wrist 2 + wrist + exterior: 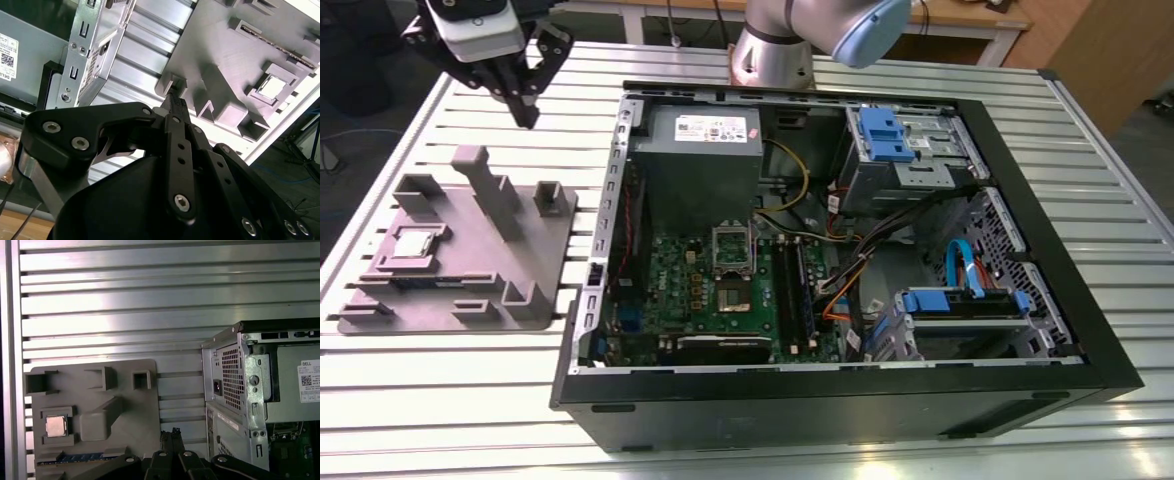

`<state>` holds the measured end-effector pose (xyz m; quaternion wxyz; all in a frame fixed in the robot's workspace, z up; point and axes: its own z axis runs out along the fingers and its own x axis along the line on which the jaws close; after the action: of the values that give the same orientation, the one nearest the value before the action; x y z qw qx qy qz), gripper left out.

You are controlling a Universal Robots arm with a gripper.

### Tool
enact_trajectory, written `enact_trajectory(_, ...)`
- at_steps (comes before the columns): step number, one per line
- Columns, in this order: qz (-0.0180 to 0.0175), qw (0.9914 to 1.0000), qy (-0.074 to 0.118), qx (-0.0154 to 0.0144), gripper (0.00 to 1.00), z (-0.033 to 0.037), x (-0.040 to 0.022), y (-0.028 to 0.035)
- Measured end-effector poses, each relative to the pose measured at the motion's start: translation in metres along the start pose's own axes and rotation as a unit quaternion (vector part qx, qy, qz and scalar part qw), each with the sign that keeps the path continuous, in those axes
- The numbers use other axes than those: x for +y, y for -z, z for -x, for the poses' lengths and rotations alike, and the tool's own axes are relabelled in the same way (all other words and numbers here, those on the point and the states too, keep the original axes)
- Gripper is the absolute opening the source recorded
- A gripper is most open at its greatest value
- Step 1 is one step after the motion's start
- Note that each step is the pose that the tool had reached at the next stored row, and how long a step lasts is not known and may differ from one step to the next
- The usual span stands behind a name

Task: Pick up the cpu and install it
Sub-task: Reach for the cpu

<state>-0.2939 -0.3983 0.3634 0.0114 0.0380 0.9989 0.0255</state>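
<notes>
The cpu (414, 243) lies in a recess of the grey fixture plate (540, 265), which fixes its position, near the edge of the bench (454, 400); the gripper (527, 118) hangs over the plate's edge, jaws clenched on nothing

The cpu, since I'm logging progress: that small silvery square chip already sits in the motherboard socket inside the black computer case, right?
No. The small silvery square cpu lies in a recess of the grey plastic fixture plate, outside the black computer case; the exterior view shows it.
</notes>
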Motion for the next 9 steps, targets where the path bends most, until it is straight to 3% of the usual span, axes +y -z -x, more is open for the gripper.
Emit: enact_trajectory(9, 0.0, 1.0, 0.0, 0.0, 0.1, -0.0059, -0.0005, -0.0006)
